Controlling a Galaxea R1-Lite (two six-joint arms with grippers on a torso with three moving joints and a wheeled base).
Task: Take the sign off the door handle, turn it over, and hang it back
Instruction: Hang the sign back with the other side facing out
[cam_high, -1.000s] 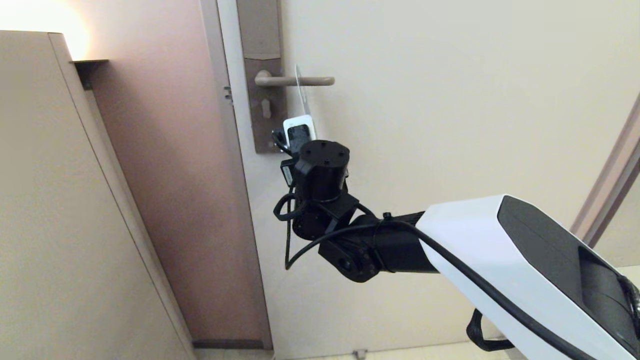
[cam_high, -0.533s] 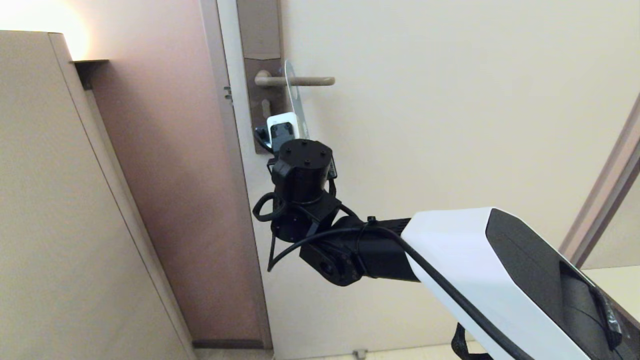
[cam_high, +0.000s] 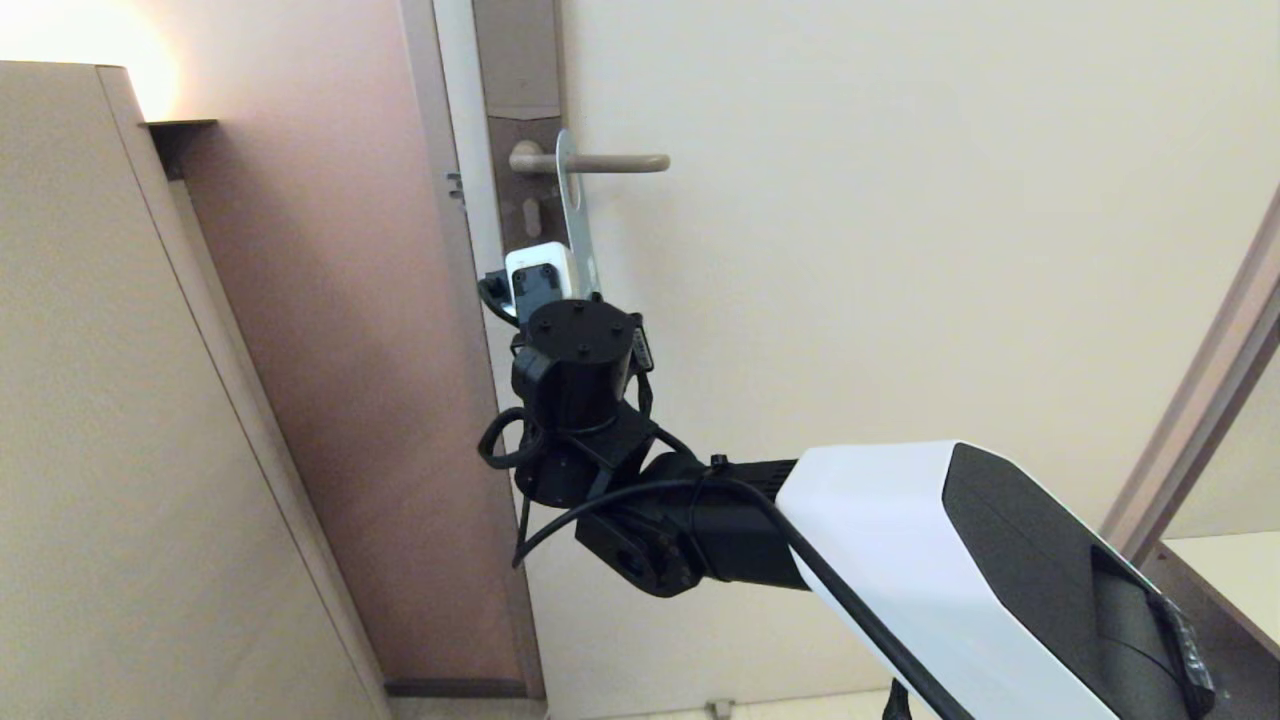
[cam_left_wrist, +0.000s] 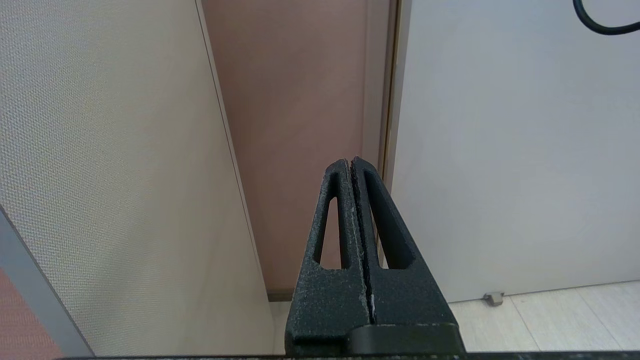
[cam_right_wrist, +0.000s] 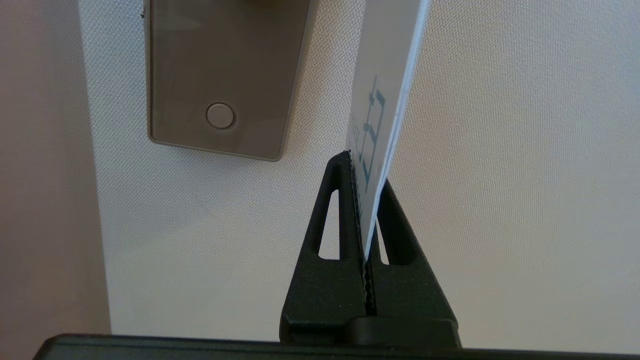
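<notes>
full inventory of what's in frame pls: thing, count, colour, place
sign: 1, white face with blue print, looped on the lever, held edge-on at its lower end
door handle: 1, beige lever, horizontal, on the backplate
backplate: 1, grey-brown, at the door's edge
door: 1, cream
wall panel: 1, pinkish brown, beside the door
cabinet side: 1, beige, robot's left
right gripper: black, shut on the sign below the lever
left gripper: black, shut, empty, parked low

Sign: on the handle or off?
On. The sign has its hole end looped over the door handle near the backplate; the right claw clamps its lower end.
</notes>
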